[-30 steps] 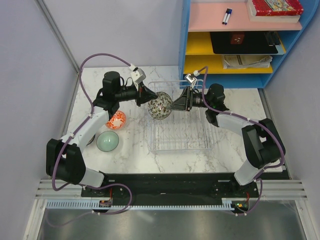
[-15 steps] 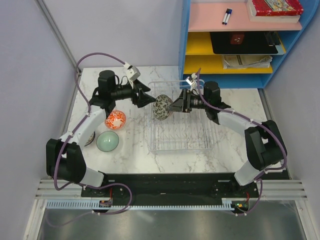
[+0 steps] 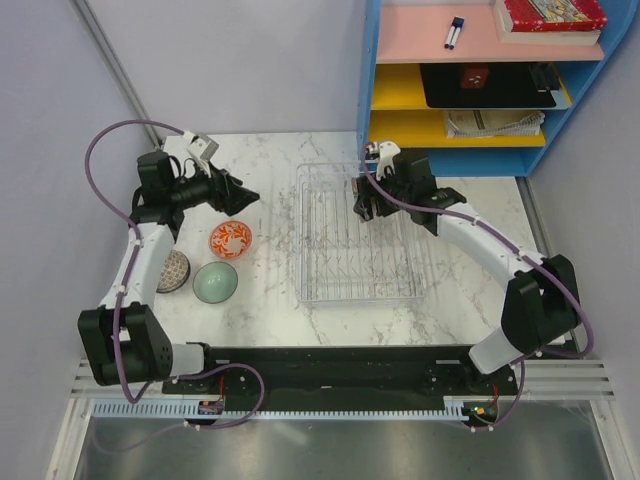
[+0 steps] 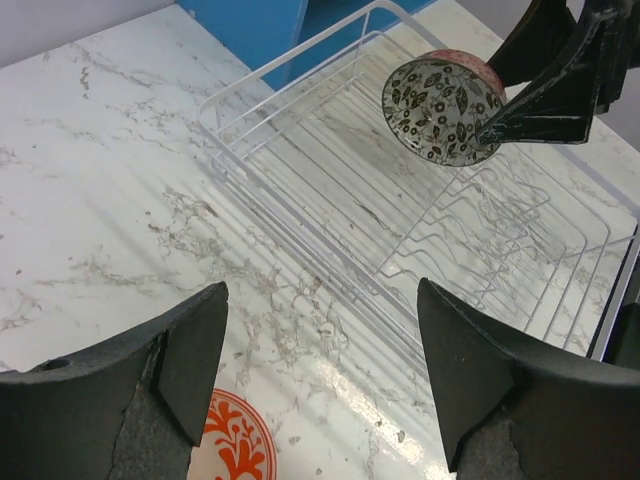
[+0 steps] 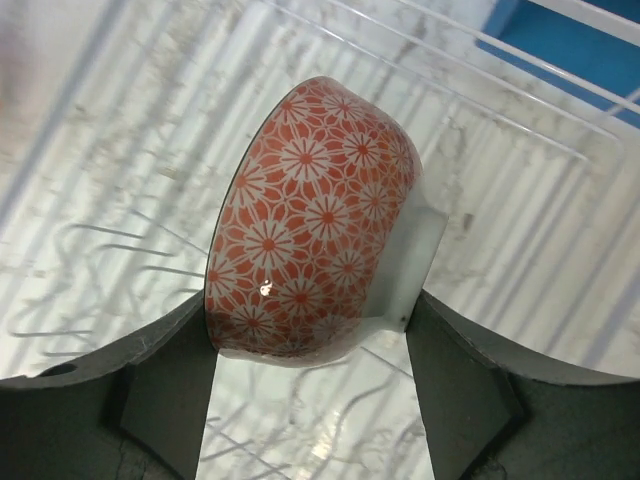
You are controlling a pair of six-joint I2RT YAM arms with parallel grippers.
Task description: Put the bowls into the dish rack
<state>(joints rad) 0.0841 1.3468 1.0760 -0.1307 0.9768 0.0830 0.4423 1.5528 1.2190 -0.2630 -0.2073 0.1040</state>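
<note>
My right gripper [image 5: 312,305] is shut on a bowl [image 5: 310,220] with a red flower pattern, held on its side over the dish rack [image 5: 520,110]. The left wrist view shows this same bowl [image 4: 443,108] with a dark leafy inside, above the wire dish rack [image 4: 400,240]. In the top view the right gripper [image 3: 366,200] hangs over the back of the dish rack [image 3: 358,235]. My left gripper [image 3: 228,198] stands open and empty left of the rack. On the table below it sit an orange-patterned bowl [image 3: 231,240], a pale green bowl [image 3: 215,282] and a brown-patterned bowl [image 3: 172,271].
A blue shelf unit [image 3: 480,90] with books and papers stands behind the rack at the back right. Grey walls close in the left and back of the marble table [image 3: 270,300]. The left arm passes over part of the brown-patterned bowl.
The left gripper opened, let go of the red-flowered bowl and drew back to the left. The right gripper kept the bowl and carried it toward the back of the rack.
</note>
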